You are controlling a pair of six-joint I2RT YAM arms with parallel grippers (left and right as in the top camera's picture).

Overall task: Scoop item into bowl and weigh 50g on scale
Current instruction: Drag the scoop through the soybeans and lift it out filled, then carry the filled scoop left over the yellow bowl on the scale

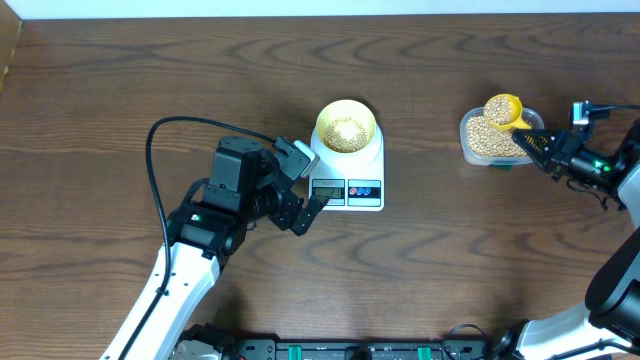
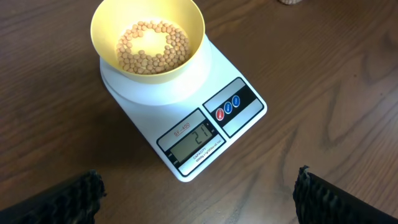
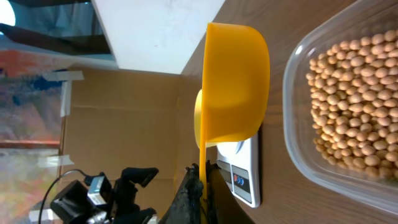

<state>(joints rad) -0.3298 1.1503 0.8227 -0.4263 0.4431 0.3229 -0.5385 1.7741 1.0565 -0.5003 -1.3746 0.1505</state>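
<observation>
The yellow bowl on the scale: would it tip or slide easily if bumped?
Probably slides: the bowl looks like thin, light plastic on the smooth scale. Tipping seems possible too, since only a shallow layer of beans weighs it down.

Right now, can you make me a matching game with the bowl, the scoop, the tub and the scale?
Things:
1. bowl
2. scoop
3. tub
4. scale

Clues:
A. shows the number 21
B. held in the right pincer
C. clear, holding many beans
D. sitting on the scale

Pairs: 1-D, 2-B, 3-C, 4-A.
</observation>
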